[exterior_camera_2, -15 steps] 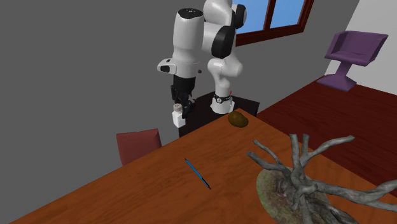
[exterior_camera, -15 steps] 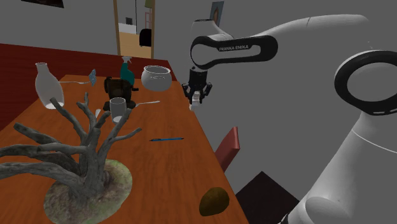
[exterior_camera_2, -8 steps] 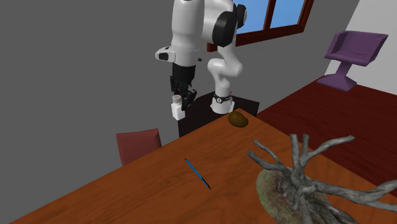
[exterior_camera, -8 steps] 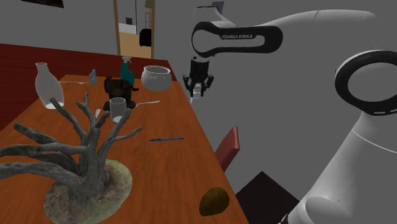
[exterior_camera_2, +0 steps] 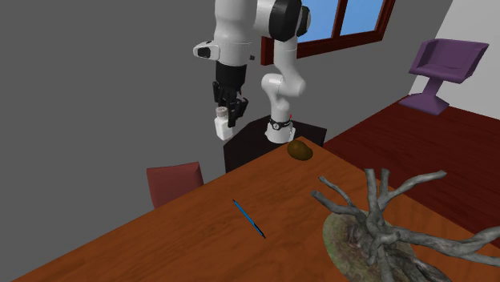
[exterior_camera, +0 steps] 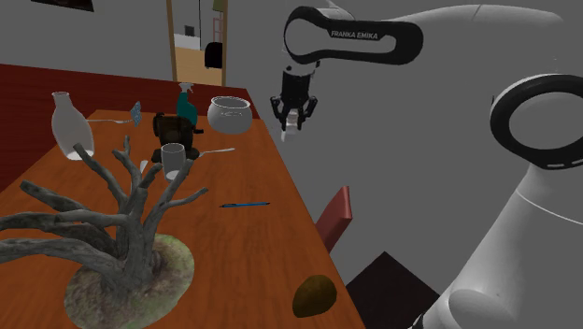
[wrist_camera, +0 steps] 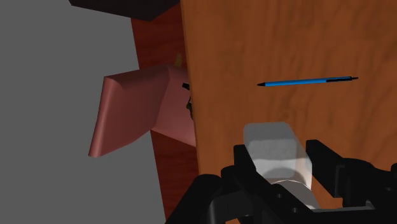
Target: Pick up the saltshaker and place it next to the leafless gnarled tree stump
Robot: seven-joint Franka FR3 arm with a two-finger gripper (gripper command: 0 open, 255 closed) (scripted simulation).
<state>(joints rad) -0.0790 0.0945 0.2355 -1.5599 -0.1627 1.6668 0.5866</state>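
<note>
We are clasping the white saltshaker (wrist_camera: 273,149) between our fingers (wrist_camera: 331,167) above the desk (exterior_camera: 252,238) edge; slipping while swinging toward the tree stump (exterior_camera: 121,243) risks dropping it floorward.

Tree stump (exterior_camera_2: 375,228) partly past the edge

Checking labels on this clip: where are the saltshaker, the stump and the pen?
saltshaker (wrist_camera: 272,147): wrist view, middle of its pale body.
stump (exterior_camera: 134,245): shoulder view, trunk just above the base.
pen (exterior_camera: 245,204): shoulder view, middle of the blue barrel.
</note>
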